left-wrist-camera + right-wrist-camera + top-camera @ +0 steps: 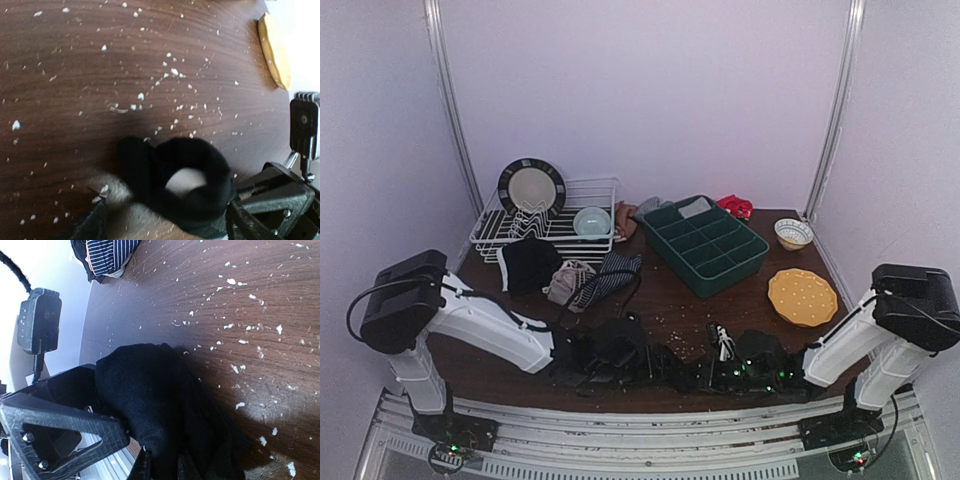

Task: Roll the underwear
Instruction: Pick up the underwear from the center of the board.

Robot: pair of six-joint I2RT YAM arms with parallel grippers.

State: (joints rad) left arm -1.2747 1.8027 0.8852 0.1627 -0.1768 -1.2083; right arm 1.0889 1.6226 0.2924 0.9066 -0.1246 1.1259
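Crumbs [173,71] litter table [75,75] around black underwear [210,200] clenched in right tool [107,407]; grip of left tool [167,215] unclear.

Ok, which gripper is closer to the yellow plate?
Right. The right gripper is left of the yellow plate, toward the near edge; the left gripper is farther left, beyond the black underwear.

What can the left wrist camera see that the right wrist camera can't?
Only the left wrist view shows the yellow plate, seen from the side at the top right. Only the right wrist view shows the striped underwear. Both show the black underwear bunched up on the brown table, with white crumbs scattered around.
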